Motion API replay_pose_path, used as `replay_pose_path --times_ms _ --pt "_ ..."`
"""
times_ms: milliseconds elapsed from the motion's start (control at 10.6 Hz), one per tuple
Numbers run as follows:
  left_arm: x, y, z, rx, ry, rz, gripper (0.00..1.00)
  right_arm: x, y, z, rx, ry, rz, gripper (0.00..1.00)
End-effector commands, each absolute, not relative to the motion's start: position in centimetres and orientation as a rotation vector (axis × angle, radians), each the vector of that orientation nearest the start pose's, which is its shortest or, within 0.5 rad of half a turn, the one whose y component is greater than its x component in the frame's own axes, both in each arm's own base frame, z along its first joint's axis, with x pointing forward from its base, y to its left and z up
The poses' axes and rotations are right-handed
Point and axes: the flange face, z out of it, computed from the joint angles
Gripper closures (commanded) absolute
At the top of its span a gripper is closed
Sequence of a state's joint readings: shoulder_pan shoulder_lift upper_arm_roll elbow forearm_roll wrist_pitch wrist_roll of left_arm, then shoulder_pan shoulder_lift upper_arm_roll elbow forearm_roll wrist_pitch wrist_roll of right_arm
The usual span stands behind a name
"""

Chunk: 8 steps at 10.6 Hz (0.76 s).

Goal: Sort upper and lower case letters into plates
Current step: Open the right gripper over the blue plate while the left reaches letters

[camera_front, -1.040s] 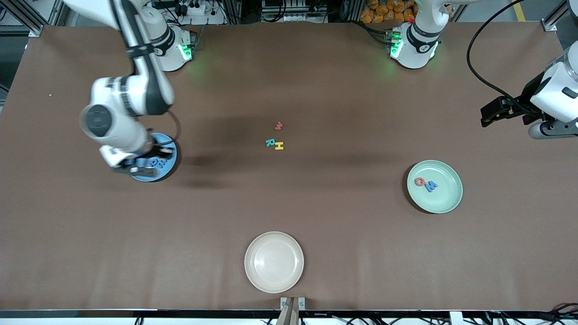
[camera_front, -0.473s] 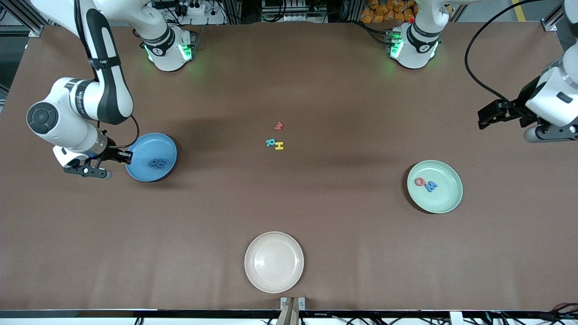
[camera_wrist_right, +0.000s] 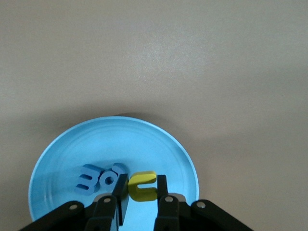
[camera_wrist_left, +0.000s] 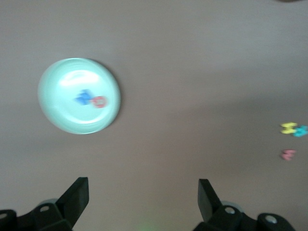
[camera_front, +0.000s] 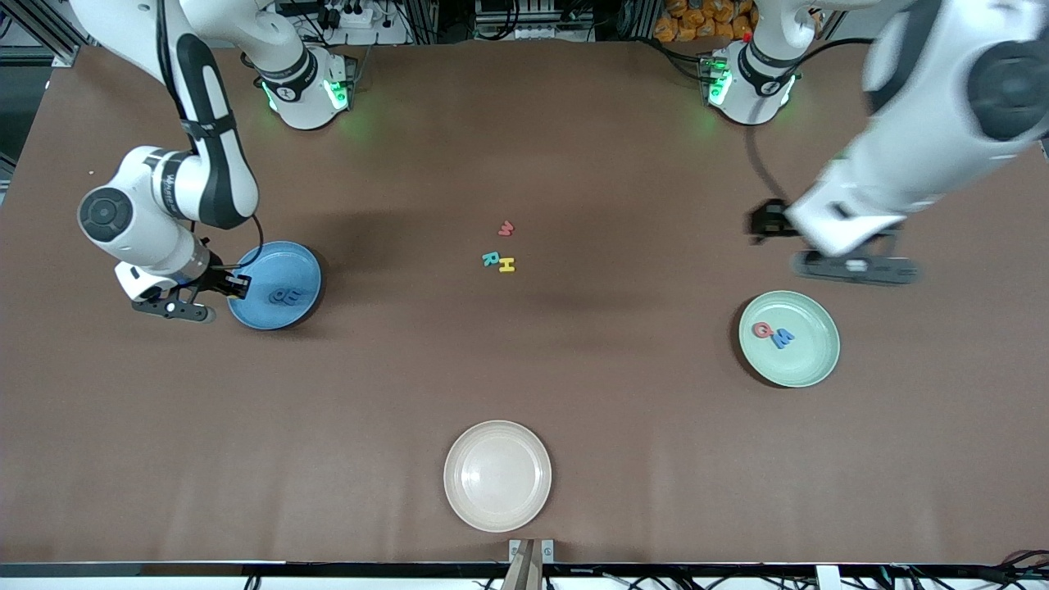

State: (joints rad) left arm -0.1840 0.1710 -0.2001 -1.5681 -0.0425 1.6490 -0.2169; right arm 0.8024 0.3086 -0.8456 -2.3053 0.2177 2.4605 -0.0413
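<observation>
My right gripper (camera_wrist_right: 139, 199) is clenched on a yellow letter (camera_wrist_right: 142, 186), held low over the blue plate (camera_front: 307, 270)'s rim; two blue letters (camera_wrist_right: 98, 177) lie in the plate. It swung off the plate and is back at its edge, so the drop looks near, I think. My left gripper (camera_wrist_left: 143, 192), fingers spread and empty, has swept in above the mint plate (camera_front: 815, 360). Three letters (camera_front: 500, 250) remain mid-table, so sorting isn't finished.
</observation>
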Motion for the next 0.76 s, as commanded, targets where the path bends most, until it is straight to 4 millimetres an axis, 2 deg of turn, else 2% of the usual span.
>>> replay_pose_path --times_ms 0,95,284,473,567,662 --pt "54.8 -26.3 49.8 -3.236 0.306 0.125 0.00 51.8 -2.7 24.1 -3.199 0.307 0.043 0.96" --pt "53.8 -28.9 48.3 -3.249 0.344 0.086 0.00 51.8 -2.7 23.6 -3.197 0.293 0.031 0.95" --pt "51.3 -34.3 45.1 -3.259 0.272 0.058 0.00 51.5 -3.6 23.3 -3.154 0.263 0.026 0.89" --pt "50.1 -36.6 43.1 -3.210 0.232 0.065 0.00 51.3 -4.2 23.2 -3.136 0.217 0.021 0.44" --pt "49.7 -37.5 42.4 -3.213 0.170 0.080 0.00 51.4 -3.8 23.2 -3.135 0.205 0.026 0.00" --pt "49.2 -38.7 41.7 -3.221 0.086 0.087 0.00 51.4 -3.7 23.2 -3.124 0.221 0.025 0.00"
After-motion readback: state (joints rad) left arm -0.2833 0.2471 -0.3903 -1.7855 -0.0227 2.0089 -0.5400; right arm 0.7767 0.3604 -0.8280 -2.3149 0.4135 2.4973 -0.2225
